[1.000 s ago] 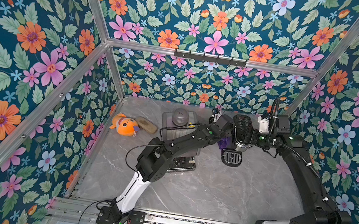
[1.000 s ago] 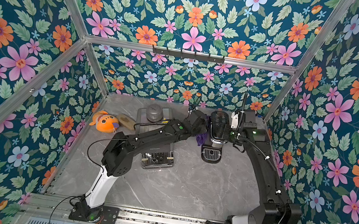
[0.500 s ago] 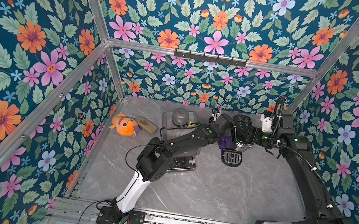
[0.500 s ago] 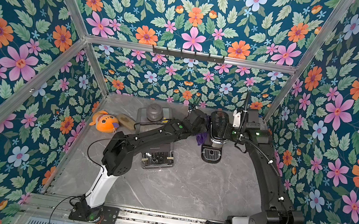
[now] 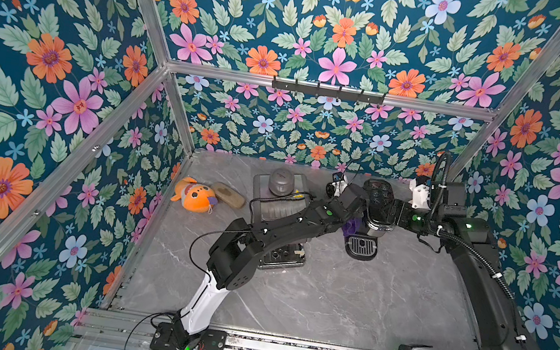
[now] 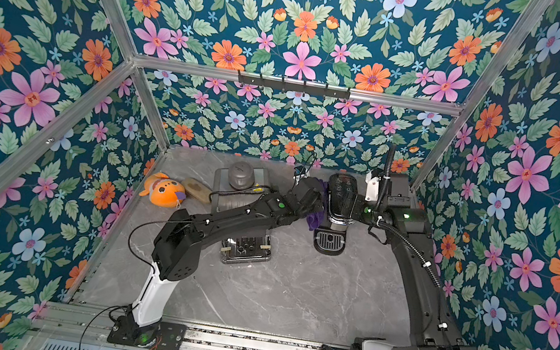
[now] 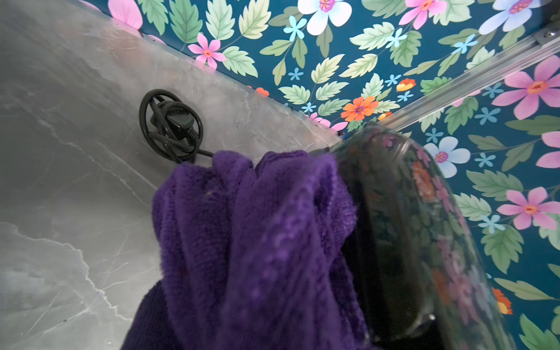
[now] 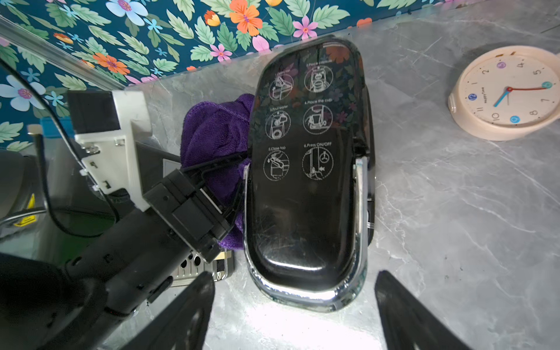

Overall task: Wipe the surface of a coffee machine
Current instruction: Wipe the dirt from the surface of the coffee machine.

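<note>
The glossy black coffee machine (image 5: 377,210) (image 6: 341,199) stands near the back wall in both top views, its drip tray (image 5: 361,246) in front. A purple cloth (image 5: 351,228) (image 7: 257,236) is bunched against the machine's left side (image 7: 409,230). My left gripper (image 5: 351,212) (image 8: 231,181) is shut on that cloth, and the fabric buries its fingertips. The right wrist view looks down on the machine's printed top (image 8: 306,181). My right gripper (image 8: 294,274) is open above the machine's near end, one finger on either side, neither touching it.
An orange plush toy (image 5: 195,195) and a tan pad (image 5: 228,194) lie at the left. A grey appliance (image 5: 282,184) sits under my left arm. A cream clock (image 8: 509,91) lies right of the machine, a coiled black cord (image 7: 171,127) beyond the purple cloth. Floral walls enclose three sides.
The left gripper and cloth have slid a little along the machine's left side. The right arm has shifted slightly up and to the right, jaws still spread.
</note>
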Controlling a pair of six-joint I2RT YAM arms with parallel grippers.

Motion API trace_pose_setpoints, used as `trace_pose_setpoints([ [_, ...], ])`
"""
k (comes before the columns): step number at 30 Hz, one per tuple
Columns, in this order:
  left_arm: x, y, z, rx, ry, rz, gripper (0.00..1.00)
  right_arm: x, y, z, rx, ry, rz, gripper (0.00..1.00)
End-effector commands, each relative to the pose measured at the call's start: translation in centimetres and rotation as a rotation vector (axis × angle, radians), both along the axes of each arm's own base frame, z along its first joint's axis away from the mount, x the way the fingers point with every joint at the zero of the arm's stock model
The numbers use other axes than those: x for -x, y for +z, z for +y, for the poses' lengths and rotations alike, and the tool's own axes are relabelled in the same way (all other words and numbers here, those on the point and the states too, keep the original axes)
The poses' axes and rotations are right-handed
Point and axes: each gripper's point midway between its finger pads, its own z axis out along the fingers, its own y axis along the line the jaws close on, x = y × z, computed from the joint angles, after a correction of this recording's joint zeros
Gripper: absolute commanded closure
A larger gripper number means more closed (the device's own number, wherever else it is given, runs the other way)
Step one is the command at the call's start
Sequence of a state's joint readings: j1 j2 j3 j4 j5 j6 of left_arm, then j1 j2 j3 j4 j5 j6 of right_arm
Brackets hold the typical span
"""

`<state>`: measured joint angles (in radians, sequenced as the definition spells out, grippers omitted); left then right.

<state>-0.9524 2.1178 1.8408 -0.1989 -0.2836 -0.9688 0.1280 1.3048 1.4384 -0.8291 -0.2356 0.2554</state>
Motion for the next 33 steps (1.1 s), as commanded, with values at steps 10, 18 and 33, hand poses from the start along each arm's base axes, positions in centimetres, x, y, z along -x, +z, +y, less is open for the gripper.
trace_pose_setpoints([
  [10,0.4,-1.9,-1.0,0.025,0.049,0.0,1.0,0.3,-0.9,0.7,-0.038,0.024,0.018,0.16],
  [18,-0.1,-3.7,-0.9,-0.001,0.069,0.018,1.0,0.5,-1.3,1.0,-0.052,0.032,0.025,0.17],
  [33,0.0,-7.8,0.2,-0.067,0.101,0.081,1.0,0.5,-1.7,1.3,-0.068,0.042,0.033,0.17],
])
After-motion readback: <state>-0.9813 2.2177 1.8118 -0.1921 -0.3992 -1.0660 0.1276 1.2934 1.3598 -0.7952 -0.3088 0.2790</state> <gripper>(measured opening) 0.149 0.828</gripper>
